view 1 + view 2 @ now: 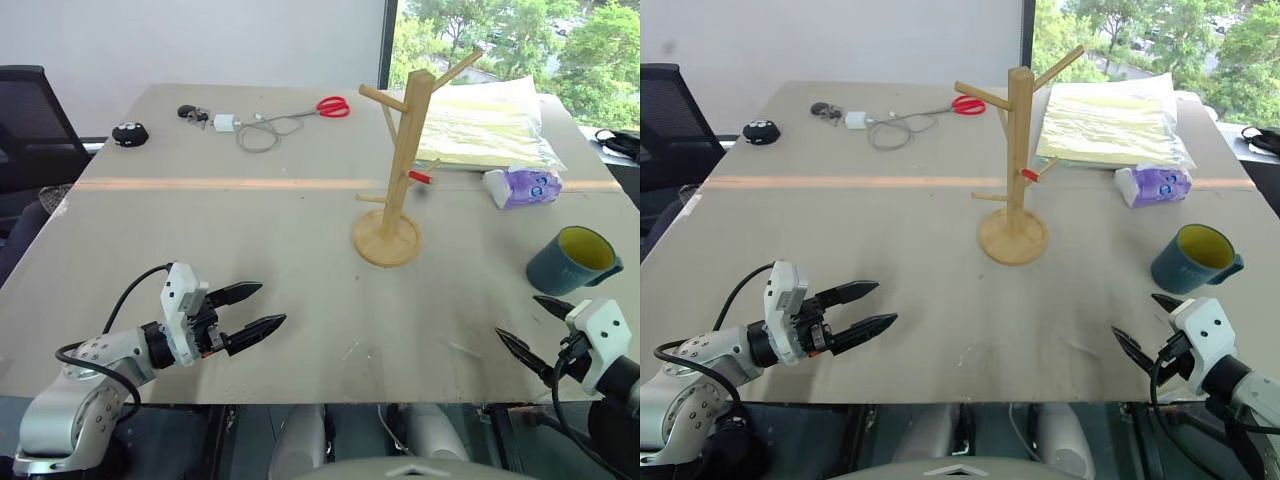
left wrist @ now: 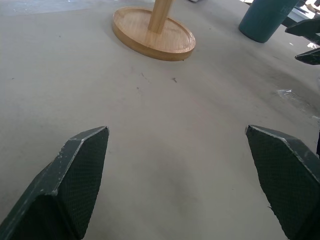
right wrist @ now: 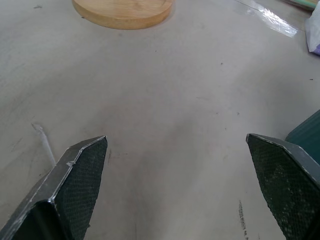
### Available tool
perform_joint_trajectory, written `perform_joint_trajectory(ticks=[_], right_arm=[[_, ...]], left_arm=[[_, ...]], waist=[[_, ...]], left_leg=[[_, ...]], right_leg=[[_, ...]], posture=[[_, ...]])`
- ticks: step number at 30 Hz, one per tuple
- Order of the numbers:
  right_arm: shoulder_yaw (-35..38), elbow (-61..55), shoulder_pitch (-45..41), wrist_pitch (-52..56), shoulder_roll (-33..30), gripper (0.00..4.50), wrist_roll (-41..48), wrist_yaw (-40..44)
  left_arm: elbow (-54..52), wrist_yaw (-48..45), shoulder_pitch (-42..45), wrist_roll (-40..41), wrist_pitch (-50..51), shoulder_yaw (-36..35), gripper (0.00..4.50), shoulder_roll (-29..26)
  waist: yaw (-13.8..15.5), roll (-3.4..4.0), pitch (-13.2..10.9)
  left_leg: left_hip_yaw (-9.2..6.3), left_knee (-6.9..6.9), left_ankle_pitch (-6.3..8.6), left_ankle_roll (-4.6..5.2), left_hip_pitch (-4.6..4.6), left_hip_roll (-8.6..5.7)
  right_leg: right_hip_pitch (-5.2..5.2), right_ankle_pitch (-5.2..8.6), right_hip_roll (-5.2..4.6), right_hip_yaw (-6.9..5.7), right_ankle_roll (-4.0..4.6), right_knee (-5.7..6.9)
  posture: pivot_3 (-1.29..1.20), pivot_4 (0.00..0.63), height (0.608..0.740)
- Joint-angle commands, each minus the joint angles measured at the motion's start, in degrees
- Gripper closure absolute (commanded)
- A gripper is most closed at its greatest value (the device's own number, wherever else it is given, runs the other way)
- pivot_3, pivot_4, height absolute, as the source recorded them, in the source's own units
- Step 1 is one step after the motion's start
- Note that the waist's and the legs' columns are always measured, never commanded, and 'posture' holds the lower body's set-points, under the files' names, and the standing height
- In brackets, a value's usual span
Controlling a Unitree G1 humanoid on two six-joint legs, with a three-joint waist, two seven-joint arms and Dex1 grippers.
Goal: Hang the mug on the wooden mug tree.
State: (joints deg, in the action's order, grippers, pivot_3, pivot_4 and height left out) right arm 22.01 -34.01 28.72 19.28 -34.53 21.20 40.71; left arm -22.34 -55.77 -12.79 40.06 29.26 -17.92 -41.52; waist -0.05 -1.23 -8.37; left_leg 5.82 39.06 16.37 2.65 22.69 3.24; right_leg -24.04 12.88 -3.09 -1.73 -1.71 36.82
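The right hand hovers low over the near right edge of the desk, its two black fingers spread wide apart with nothing between them, aimed forward and inward. Just beyond it stands the mug, upright on the desk, its yellow-green inside showing and its loop handle turned toward the desk's right edge, away from the wooden mug tree. The left hand hangs over the near left part of the desk, fingers likewise parted and empty, well apart from the mug. The mug tree stands upright near the middle of the desk, its pegs bare, one short red-tipped peg on the side facing the mug. The task looks barely begun: the step in hand is probably the reach to take hold of the mug. To do that well, the right hand should likely close on the mug's wall or rim and leave the handle loop free, since the loop has to slide over a peg. With the handle pointing away from the tree, the mug will need turning on the way. A firm grip matters; glazed ceramic may slip, and a knock against the post could tip the tree.
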Motion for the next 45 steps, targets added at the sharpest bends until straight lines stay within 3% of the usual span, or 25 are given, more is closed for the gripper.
perform_joint_trajectory(ticks=[1, 6, 12, 16, 22, 25, 27, 35, 38, 45], right_arm=[[1.4, -0.2, -0.5, -3.3, 2.5, 0.00, -0.5, -2.4], [-0.7, 3.0, -1.5, -5.6, 8.9, 0.00, -4.2, -8.8], [5.1, 3.8, 3.5, -3.2, 8.9, 0.00, -3.7, -10.5], [11.4, 4.9, 1.2, 1.0, 8.8, 0.00, -1.7, -15.2], [13.6, 5.2, -4.2, 7.0, 7.7, 0.00, -0.6, -18.8], [13.8, 6.4, -7.1, 8.6, 7.2, 0.81, -2.5, -21.7], [13.5, 7.2, -9.2, 9.0, 6.6, 1.67, -2.9, -22.6], [13.1, 10.2, -14.4, 10.7, 5.3, 1.67, -3.4, -24.1], [13.0, 11.4, -15.9, 11.2, 4.4, 2.89, -3.6, -24.2], [10.8, 15.3, -19.8, 11.4, 3.1, 2.89, -5.2, -24.4]], left_arm=[[-1.1, -2.3, 2.3, -0.1, -2.0, -0.1, 0.01, -1.5], [-4.2, -7.6, 9.9, 1.1, -2.4, 5.6, 0.01, -3.1], [-6.7, -10.9, 15.0, 3.7, -0.3, 9.7, 0.01, -3.9], [-6.4, -10.9, 18.1, 4.5, 0.4, 11.8, 0.01, -3.1], [-5.9, -10.1, 20.5, 4.5, 0.9, 13.2, 0.01, -2.2], [-5.6, -9.7, 21.1, 4.2, 0.9, 13.4, 0.00, -2.0], [-5.8, -9.2, 21.0, 4.2, 1.0, 13.2, 0.00, -1.8], [-6.3, -7.3, 20.3, 3.6, 0.6, 12.4, 0.00, -1.8], [-6.8, -6.8, 19.8, 3.9, 0.7, 11.9, 0.00, -1.9], [-7.6, -6.2, 18.9, 4.3, 0.7, 11.0, 0.00, -2.3]], waist=[[0.1, 0.00, 0.0], [0.9, 0.22, 0.0], [0.8, 0.34, -0.1], [0.7, 0.34, -0.1], [0.7, 0.36, -0.1], [0.7, 0.35, -0.1], [0.7, 0.35, -0.1], [0.7, 0.35, -0.1], [0.7, 0.35, -0.1], [0.7, 0.35, -0.1]], left_leg=[[0.00, 0.00, 0.00, 0.00, 0.01, 0.00], [-0.05, 0.05, -0.01, -0.01, 0.06, -0.02], [0.04, 0.02, 0.00, 0.02, 0.07, -0.07], [0.08, 0.03, 0.00, 0.02, 0.03, -0.07], [0.07, 0.03, 0.00, 0.03, -0.06, -0.04], [0.07, 0.03, 0.00, 0.03, -0.03, -0.05], [0.07, 0.03, 0.00, 0.03, 0.00, -0.08], [0.06, 0.03, 0.00, 0.03, 0.00, -0.10], [0.07, 0.04, 0.00, 0.03, 0.00, -0.10], [0.07, 0.03, 0.00, 0.03, 0.00, -0.10]], right_leg=[[0.00, 0.00, 0.00, 0.00, 0.00, 0.00], [-0.06, 0.06, 0.08, -0.09, -0.08, -0.02], [-0.02, 0.03, 0.06, 0.03, -0.02, -0.02], [-0.01, 0.11, 0.11, 0.08, -0.19, -0.01], [0.03, 0.13, 0.21, 0.14, -0.21, 0.01], [0.03, 0.05, 0.23, 0.16, -0.08, 0.01], [0.03, 0.02, 0.23, 0.18, -0.02, 0.00], [0.03, 0.05, 0.24, 0.18, -0.08, 0.00], [0.03, 0.06, 0.24, 0.20, -0.11, 0.00], [0.03, 0.04, 0.25, 0.21, -0.06, 0.00]], posture=[[0.00, 0.150, 0.740], [0.00, 0.150, 0.740], [0.00, 0.150, 0.740], [0.00, 0.150, 0.740], [0.00, 0.150, 0.740], [0.00, 0.150, 0.740], [0.00, 0.150, 0.740], [0.00, 0.150, 0.740], [0.00, 0.150, 0.740], [0.00, 0.150, 0.740]])
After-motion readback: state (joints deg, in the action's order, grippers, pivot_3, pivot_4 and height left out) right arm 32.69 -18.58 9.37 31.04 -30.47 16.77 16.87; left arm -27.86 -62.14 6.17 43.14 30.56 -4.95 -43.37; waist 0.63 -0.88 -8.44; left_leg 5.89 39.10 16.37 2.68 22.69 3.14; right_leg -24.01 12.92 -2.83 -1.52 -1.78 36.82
